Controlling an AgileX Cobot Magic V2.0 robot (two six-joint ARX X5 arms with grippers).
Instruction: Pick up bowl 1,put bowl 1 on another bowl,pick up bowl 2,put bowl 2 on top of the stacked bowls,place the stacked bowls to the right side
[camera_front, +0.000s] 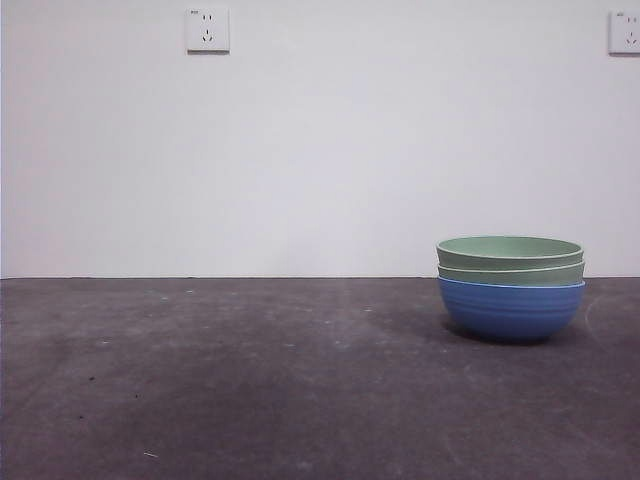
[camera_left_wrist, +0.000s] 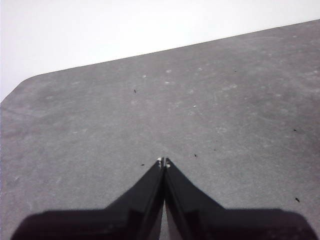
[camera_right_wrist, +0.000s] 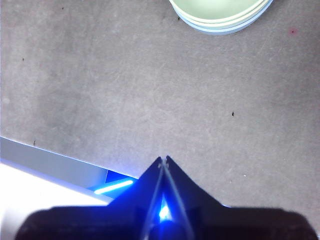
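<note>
the stacked bowls (camera_front: 511, 288) sit on the dark counter (camera_front: 220, 380) toward the right side in the front view, w/ the blue bowl (camera_front: 511, 310) at the bottom and two pale green bowls nested above it, rims level and nothing tilted. no arm shows in that view. the left claw (camera_left_wrist: 163, 162) hangs over bare counter w/ its two black jaws pressed together, holding nothing. the right claw (camera_right_wrist: 163, 160) is likewise closed and empty, well apart from the stack, which shows only as a slice of rim at the edge of its wrist view; prob. the same three bowls, but that view cuts off too much to count them.

judging from this, the task looks done or nearly so: both green bowls are already stacked on the blue one, and the stack stands on the right side. nothing seems left except maybe the arms parking. two wall sockets (camera_front: 208, 30) show behind.
</note>
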